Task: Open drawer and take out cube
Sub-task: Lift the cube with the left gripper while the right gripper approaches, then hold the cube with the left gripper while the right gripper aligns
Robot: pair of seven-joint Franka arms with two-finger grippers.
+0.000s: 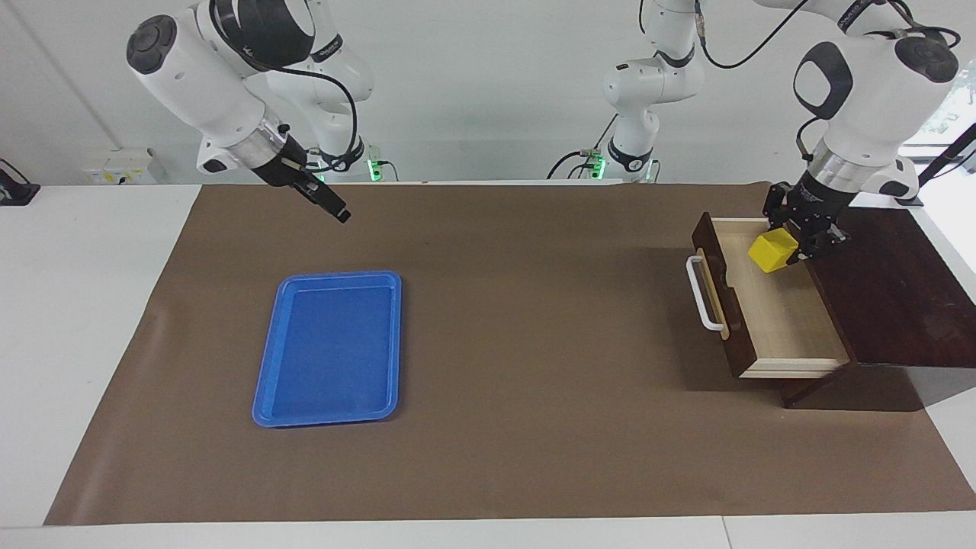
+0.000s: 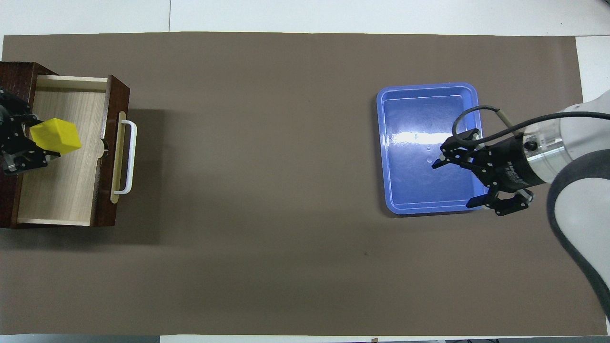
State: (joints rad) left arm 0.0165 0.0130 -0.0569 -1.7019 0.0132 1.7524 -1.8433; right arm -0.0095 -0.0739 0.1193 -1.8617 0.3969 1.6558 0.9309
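The left gripper [image 1: 793, 242] holds the yellow cube [image 1: 772, 251] up over the open drawer [image 1: 770, 320]. The right gripper [image 2: 455, 183] hangs over the blue tray [image 2: 410, 143], fingers wide.

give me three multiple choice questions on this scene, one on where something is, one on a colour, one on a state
1. Where is the cube?
A. on the tray
B. in the left claw, over the open drawer
C. on the brown mat

2. What colour is the tray?
A. blue
B. red
C. green

3. What state is the drawer in?
A. shut
B. lifted off the table
C. pulled open

Key:
1 B: the left claw grips the cube above the pale drawer floor.
2 A: its rim and floor are blue.
3 C: its pale inside shows, and its handle stands out from the box.
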